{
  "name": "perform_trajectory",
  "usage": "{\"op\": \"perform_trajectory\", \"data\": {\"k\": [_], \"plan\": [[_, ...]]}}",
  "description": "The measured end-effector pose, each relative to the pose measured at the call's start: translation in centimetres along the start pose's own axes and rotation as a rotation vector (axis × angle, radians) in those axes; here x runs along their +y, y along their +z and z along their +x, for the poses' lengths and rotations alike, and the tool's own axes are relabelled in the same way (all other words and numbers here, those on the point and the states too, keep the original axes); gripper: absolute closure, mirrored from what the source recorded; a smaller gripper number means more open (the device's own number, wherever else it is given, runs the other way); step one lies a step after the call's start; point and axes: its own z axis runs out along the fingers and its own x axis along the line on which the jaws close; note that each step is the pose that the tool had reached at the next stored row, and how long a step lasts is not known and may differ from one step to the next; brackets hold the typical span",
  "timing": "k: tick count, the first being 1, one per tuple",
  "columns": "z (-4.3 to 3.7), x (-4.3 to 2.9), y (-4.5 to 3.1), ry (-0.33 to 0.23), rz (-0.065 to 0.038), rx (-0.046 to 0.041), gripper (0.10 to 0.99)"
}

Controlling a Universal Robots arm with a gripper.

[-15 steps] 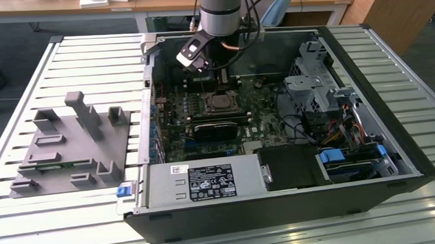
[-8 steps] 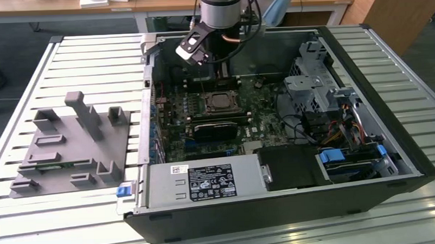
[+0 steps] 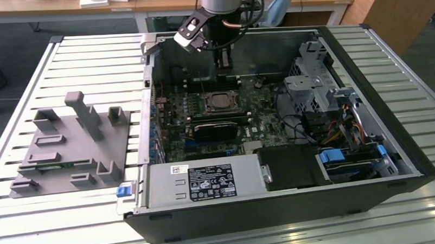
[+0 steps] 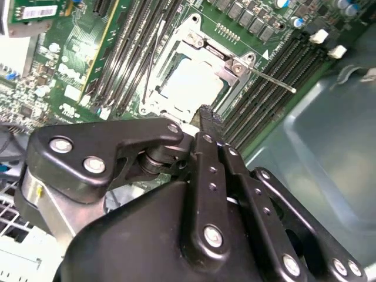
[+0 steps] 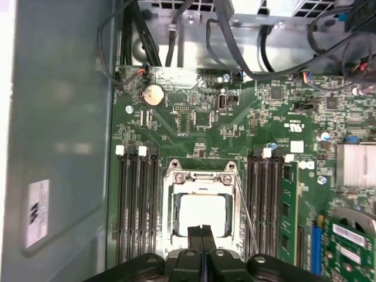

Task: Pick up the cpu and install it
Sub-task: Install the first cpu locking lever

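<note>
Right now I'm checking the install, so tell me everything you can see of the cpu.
The cpu is a small flat square chip with a pale, shiny metal top. It lies level in the motherboard's socket, inside the metal frame and between the memory slots. In both wrist views the gripper hangs just above its near edge, fingertips pressed together, holding nothing. Whether they touch it cannot be told. In the exterior view it sits mid-board.

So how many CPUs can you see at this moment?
1: the shiny silver square cpu sits inside the metal-framed socket on the green motherboard, just beyond the gripper, jaws shut. Others may be hidden.
</note>
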Motion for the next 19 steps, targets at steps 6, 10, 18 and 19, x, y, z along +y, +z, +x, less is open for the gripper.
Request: {"op": "perform_trajectory", "data": {"k": [6,10,18,19], "plan": [[-0.01,0.01,-0.52,0.000,0.000,0.0005,0.980],[-0.01,0.00,-0.46,-0.056,-0.002,0.0025,0.980],[-0.10,-0.21,-0.34,-0.140,-0.004,0.0004,0.980],[-0.18,-0.25,-0.33,-0.142,-0.004,0.0006,0.980]]}}
